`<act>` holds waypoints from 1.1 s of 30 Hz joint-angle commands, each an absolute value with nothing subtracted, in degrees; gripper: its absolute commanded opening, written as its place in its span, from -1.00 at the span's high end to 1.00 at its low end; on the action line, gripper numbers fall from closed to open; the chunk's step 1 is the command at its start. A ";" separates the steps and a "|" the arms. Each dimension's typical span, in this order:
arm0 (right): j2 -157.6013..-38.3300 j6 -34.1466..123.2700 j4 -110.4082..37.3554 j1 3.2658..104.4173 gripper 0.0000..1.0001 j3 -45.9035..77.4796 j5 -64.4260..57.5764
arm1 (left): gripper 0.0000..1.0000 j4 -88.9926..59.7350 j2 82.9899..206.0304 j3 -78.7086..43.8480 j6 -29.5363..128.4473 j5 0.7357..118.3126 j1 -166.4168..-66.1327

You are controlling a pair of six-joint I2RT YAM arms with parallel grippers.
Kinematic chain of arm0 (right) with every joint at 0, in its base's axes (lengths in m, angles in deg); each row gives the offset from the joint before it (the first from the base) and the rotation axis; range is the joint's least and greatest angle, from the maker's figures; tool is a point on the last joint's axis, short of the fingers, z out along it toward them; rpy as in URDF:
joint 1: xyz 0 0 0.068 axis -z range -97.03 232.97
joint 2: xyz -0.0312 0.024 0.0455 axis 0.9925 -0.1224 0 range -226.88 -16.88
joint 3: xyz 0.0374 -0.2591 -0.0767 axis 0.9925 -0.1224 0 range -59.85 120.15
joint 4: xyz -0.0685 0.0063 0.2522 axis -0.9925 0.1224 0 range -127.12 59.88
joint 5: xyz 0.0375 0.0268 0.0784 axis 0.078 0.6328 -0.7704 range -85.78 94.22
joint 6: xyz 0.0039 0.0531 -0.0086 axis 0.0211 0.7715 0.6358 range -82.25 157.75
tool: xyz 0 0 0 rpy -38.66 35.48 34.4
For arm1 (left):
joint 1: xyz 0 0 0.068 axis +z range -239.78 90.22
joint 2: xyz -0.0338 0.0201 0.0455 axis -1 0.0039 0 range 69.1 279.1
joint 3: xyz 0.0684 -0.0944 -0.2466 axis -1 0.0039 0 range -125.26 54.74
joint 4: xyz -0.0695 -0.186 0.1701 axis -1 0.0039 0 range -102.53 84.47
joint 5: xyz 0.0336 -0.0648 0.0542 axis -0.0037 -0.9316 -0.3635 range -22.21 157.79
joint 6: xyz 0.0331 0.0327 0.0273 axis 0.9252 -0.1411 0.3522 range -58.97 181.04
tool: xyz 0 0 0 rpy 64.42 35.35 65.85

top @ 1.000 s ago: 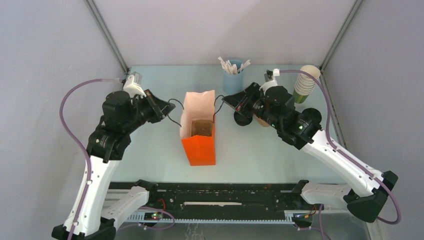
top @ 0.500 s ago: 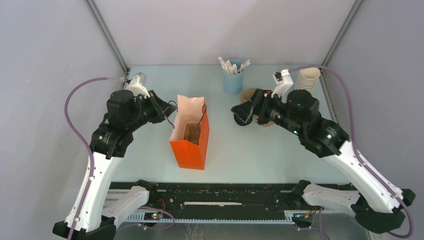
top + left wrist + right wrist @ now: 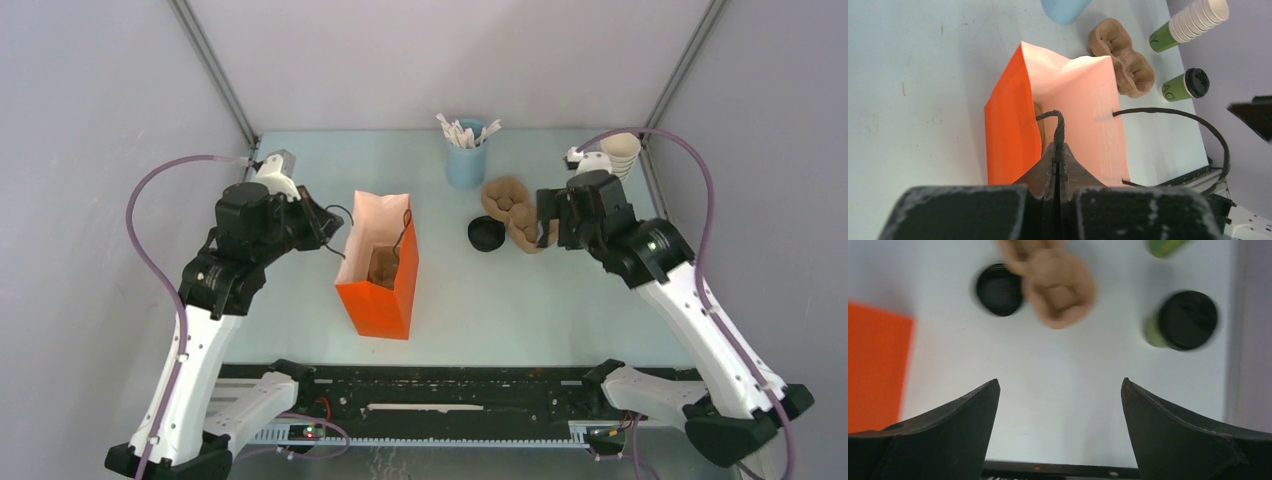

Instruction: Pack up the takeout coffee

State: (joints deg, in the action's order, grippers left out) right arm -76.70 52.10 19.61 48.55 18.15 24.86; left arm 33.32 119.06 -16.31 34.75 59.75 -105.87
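L gripper (image 3: 1058, 152) pinched tight on cord handle (image 3: 1058, 125) of orange paper bag (image 3: 1010, 130), R gripper (image 3: 1059, 383) spread wide, empty, over table (image 3: 1058, 355), takeout coffee (image 3: 1182, 320) upright on table, just beside pulp carrier (image 3: 1058, 287)

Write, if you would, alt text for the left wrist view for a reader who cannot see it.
The left gripper is shut on one black cord handle of an open orange paper bag. Beyond the bag sit a brown cup carrier, a lidded green coffee cup and a stack of lidless cups.
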 commanded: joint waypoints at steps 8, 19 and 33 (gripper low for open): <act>-88.16 53.29 18.84 89.17 -0.99 17.36 14.63 | 1.00 24.39 121.36 -17.42 34.62 45.21 -105.77; -82.32 51.77 15.24 88.60 -0.99 15.45 8.97 | 1.00 19.56 130.42 -24.66 34.20 31.18 -105.94; -83.77 51.12 15.34 88.30 -0.99 15.30 11.44 | 1.00 4.19 132.52 -18.71 25.04 5.75 -107.44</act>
State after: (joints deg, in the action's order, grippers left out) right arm -84.06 51.92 16.59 88.82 15.31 11.55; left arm 13.41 134.31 -21.01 31.60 14.90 -107.12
